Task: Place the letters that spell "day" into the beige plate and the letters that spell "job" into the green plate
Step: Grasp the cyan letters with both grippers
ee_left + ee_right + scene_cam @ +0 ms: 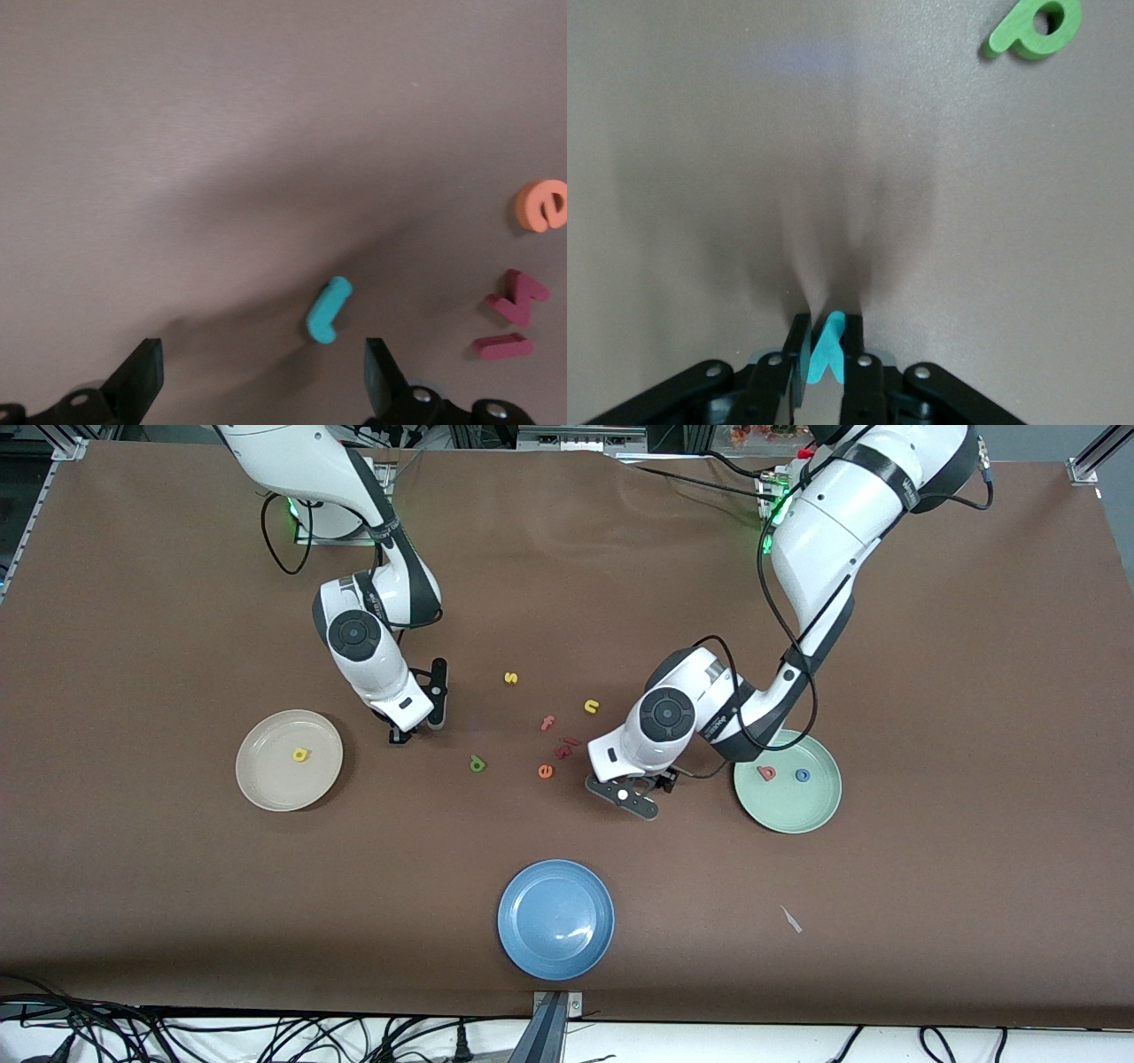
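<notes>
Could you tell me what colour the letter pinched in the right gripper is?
Teal y, clearest in the right wrist view.

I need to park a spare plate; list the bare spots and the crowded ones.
Bare table lies between the beige plate and the blue plate, and between the blue plate and the green plate. Crowded: the loose letters in the middle, with both arms low over them.

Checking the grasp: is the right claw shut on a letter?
Shut. In the right wrist view the right claw pinches the teal "y" between its fingers.
</notes>
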Tool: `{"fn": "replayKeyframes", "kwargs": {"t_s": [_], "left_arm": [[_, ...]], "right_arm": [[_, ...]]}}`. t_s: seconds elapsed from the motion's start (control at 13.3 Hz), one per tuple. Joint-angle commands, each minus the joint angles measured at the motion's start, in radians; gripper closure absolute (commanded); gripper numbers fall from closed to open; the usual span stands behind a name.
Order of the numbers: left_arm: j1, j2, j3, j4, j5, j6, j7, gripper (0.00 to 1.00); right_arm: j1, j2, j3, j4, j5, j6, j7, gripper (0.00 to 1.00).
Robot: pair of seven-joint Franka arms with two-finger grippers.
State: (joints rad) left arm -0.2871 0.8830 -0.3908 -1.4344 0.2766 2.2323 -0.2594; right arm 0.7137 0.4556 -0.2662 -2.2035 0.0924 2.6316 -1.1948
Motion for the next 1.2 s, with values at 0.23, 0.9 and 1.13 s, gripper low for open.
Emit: {"fn": "replayKeyframes", "kwargs": {"t_s": [0.23,0.9,1.13], "left_arm": [[-0.035,0.039,0.012,0.034,0.039,0.019,0.017,0.10],[-0.037,0.048,0.013,0.038,0.039,0.046,0.016,0.82],[-0.023,0.033,0.013,0.042,0.038,0.043,0.009,1.00]], "right_arm": [[-0.013,-0.031,-0.005,0.047,0.090,-0.120,-0.016,1.00],[-0.084,-0.037,-0.142,0.191,0.186,-0.398,-0.019,1.00],[-0.143,-0.037,-0.160,0.196,0.190,-0.412,-0.003,1.00]]}}
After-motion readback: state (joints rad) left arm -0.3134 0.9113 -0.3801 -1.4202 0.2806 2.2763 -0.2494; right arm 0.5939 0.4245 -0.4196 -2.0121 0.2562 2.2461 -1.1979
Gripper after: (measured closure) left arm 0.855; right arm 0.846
